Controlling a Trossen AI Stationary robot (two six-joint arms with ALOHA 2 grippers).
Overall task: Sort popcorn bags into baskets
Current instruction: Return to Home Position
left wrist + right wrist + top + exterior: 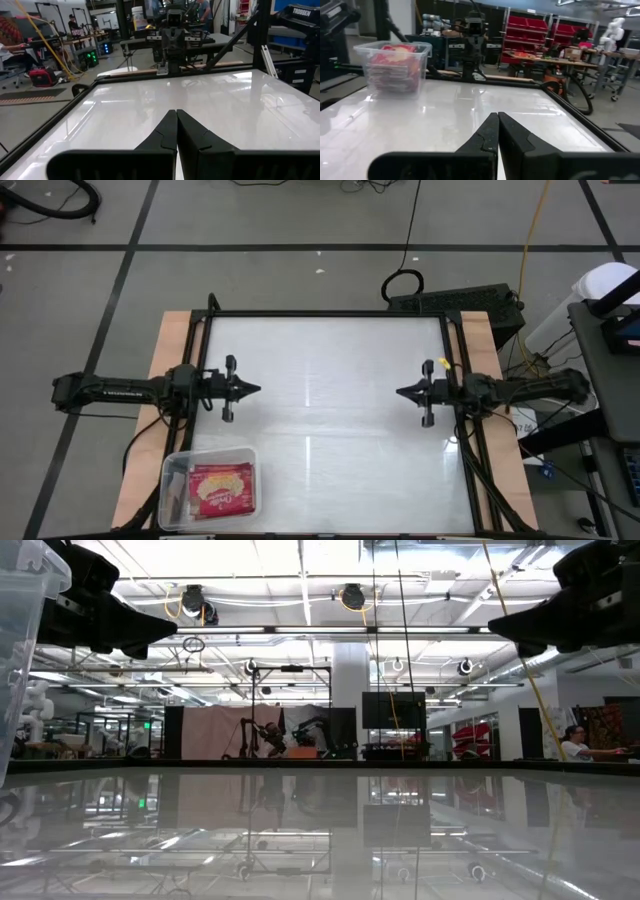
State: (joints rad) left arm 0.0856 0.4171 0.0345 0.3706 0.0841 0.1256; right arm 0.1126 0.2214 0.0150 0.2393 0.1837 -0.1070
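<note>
White table (320, 380), popcorn bags (222, 485) in tub (210, 452), seen overhead, not low

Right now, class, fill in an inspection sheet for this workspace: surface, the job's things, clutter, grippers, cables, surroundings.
Surface: glossy white table, reflective.
Job's things: red popcorn bags lie inside the clear tub, at the table corner on the left arm's side.
Clutter: nothing seen.
Grippers: left gripper and right gripper are both shut and empty, facing each other over the table.
Cables: black cable looped on the floor; yellow cable beyond it.
Surroundings: workshop; a seated person far off.
</note>
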